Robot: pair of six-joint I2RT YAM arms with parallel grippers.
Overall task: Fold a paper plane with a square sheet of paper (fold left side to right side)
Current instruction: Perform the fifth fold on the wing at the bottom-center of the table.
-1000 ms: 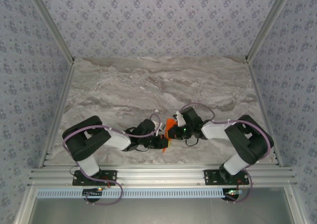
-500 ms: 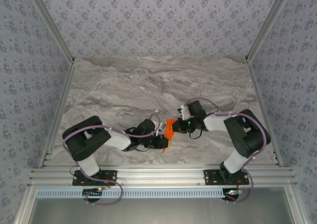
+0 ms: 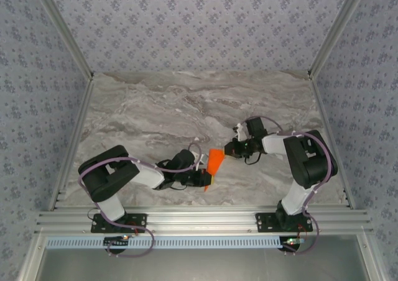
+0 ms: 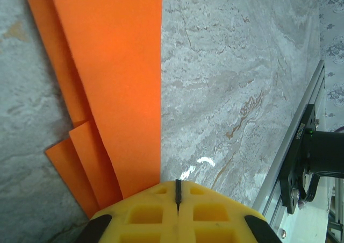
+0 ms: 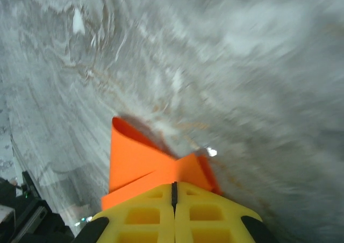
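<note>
A thin, bright orange sheet of paper, creased into overlapping layers, lies on the grey marble-patterned table between the two arms. The left gripper, its yellow fingers clenched together, bears on the sheet's near end, apparently to anchor it. The right gripper, likewise clenched, meets the far corner where a flap curls upward, seemingly to work the fold. Whether either tip pinches the paper or merely presses it cannot be told.
</note>
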